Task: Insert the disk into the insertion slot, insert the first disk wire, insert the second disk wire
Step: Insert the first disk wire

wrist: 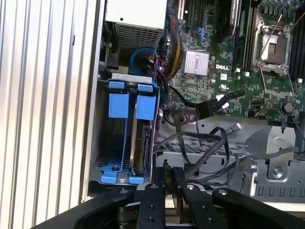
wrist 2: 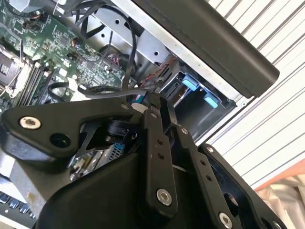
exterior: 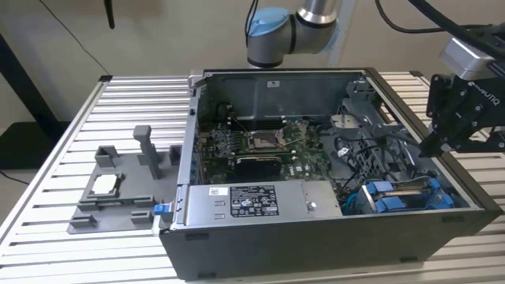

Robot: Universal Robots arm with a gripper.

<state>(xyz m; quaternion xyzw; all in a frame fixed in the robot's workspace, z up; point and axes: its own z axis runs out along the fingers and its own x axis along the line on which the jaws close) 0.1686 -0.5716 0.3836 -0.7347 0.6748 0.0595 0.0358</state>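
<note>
Lower right of the exterior view, the disk stands on edge inside the slot, its long axis running across the frame along the case front wall. The gripper hangs up and right of it, near the right edge; it is nearly closed. Loose black wires lie beyond

You are looking at a slatted metal table that is carrying an open dark case toward the exterior view's right, with a grey tray lying flat on the slats just beside it.
</note>
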